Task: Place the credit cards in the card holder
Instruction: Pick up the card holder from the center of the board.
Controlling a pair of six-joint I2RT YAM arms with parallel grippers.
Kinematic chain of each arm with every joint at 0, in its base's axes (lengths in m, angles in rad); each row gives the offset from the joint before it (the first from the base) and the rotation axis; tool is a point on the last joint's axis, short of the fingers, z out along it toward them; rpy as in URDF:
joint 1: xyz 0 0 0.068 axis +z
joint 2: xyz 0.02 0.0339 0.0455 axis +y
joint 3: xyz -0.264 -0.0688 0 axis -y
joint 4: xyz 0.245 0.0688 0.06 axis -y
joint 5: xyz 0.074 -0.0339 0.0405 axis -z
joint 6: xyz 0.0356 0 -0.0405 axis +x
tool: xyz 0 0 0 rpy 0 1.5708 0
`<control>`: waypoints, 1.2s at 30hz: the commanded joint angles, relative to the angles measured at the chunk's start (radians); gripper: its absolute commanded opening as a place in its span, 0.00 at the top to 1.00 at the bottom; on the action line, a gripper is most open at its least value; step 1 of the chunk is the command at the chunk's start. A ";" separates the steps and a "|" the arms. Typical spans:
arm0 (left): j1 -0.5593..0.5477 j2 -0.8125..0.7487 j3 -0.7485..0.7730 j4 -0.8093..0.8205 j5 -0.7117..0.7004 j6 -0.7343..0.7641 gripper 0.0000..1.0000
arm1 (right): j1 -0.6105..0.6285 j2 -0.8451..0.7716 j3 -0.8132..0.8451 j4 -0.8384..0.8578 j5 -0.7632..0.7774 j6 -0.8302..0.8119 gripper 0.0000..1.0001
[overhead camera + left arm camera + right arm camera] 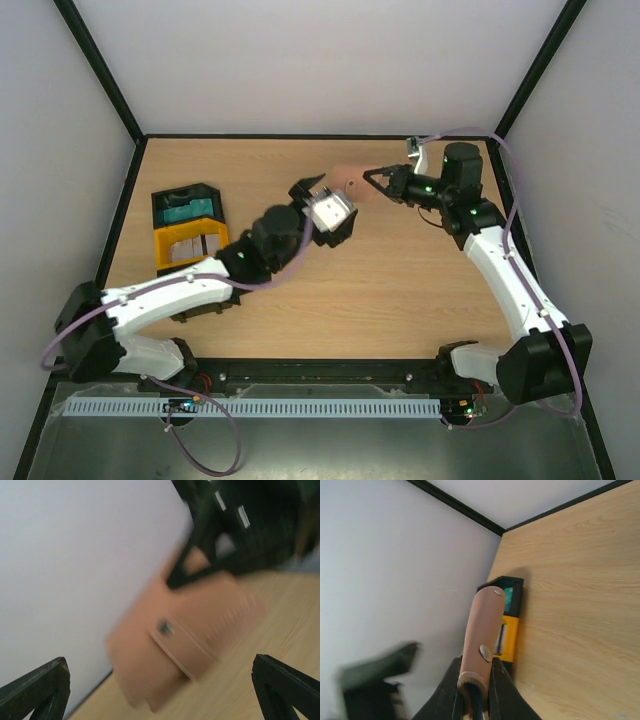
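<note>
Wood table (400, 290), white walls. Black tray (160, 198) holds teal card (190, 211); adjoining yellow tray (160, 252) holds pale cards (190, 244). R gripper (475, 685) clamped on card holder (482, 625), raised at back-centre; L gripper (160, 672) jaws wide apart, facing it

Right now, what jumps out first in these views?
The brown card holder, folded, hangs above the back middle of the table, pinched at one end by the right hand. The left hand faces it with its jaws wide open, not touching it. Near the table's left edge, a black tray and a yellow tray sit against each other.
</note>
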 commanded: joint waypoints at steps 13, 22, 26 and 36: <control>0.233 -0.187 0.320 -0.805 0.719 -0.601 0.00 | 0.069 0.032 0.048 -0.251 -0.196 -0.775 0.98; 0.321 -0.087 0.436 -1.004 0.999 -0.580 0.06 | 0.214 0.030 0.082 -0.394 -0.197 -0.943 0.98; 0.322 -0.052 0.415 -1.068 1.032 -0.548 0.21 | 0.238 0.024 0.077 -0.405 -0.205 -0.972 0.98; 0.335 -0.063 0.316 -1.071 1.148 -0.501 0.64 | 0.240 -0.008 0.060 -0.396 -0.267 -0.992 0.98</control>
